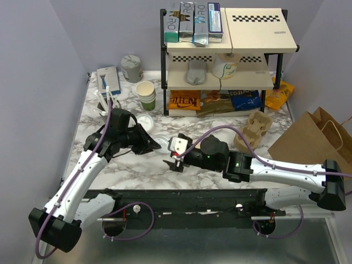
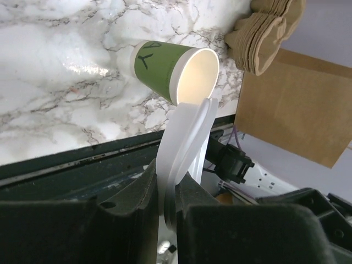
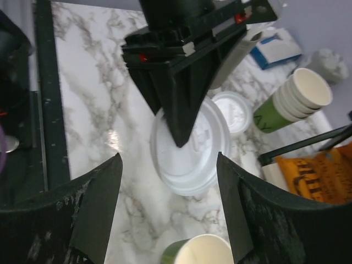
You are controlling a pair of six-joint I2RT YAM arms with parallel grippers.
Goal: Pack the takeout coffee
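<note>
Closest to the left wrist lens is the left claw (image 2: 168, 184), clenched on the white lid (image 2: 184, 137), which I see edge-on. The lid's far edge meets the rim of the cup (image 2: 159, 66); whether they touch I cannot tell. The cup is lidless and upright, with its open mouth toward the lid and its green base on the bench (image 2: 55, 82). So its long axis runs upright.

The right claw (image 3: 168, 159) is spread wide and grasps nothing. The cup's rim shows only as a sliver low between its fingers (image 3: 96, 209). That view gives me the lid's flat face and the left claw's pinch on it. The left wrist view gives the whole cup mouth but only part of the right claw. From above, I cannot pick the cup out between the claws. My guess: with the cup unheld, pressing the lid on would just shove it.
</note>
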